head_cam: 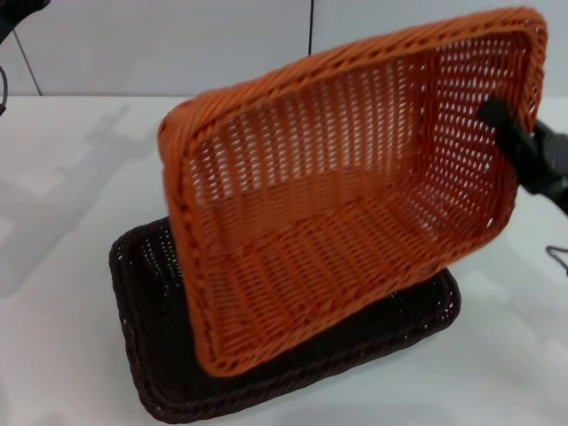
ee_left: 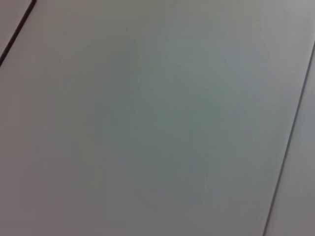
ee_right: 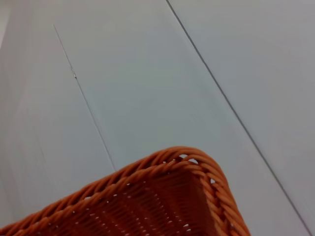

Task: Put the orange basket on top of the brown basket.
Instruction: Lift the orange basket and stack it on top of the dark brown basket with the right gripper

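Note:
The orange basket [head_cam: 346,204] is held up in the air, tilted steeply with its open side facing me, over the brown basket [head_cam: 160,355]. The brown basket lies flat on the white table, mostly hidden behind the orange one. My right gripper [head_cam: 508,124] is shut on the orange basket's right rim, one black finger showing inside the wall. The right wrist view shows a corner of the orange rim [ee_right: 197,167] against a pale panelled wall. My left gripper is out of sight; a dark bit of its arm [head_cam: 13,18] sits at the upper left corner of the head view.
The white table [head_cam: 62,177] spreads around the baskets, with a pale wall behind it. The left wrist view shows only pale wall panels with dark seams [ee_left: 17,32].

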Robot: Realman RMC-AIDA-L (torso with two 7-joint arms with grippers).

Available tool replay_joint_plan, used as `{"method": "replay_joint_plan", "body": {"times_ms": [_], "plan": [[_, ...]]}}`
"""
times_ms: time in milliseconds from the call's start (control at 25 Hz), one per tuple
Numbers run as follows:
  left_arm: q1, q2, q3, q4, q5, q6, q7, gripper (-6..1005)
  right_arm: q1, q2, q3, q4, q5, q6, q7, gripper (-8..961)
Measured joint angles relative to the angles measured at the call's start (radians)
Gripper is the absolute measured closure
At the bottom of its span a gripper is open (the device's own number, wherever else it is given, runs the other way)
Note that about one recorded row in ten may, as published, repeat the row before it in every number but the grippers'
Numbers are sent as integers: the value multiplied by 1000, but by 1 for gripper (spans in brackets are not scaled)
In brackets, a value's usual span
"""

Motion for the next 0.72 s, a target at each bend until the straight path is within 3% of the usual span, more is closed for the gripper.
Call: {"method": "replay_joint_plan", "body": {"times_ms": [400, 720], "plan": [[-4, 1, 5, 29, 3, 23, 20, 140, -50, 3, -35, 104, -2, -1, -41, 739], [-13, -1, 10, 47, 3, 31, 22, 140, -29, -2, -119, 122, -34, 108, -29, 726]]}}
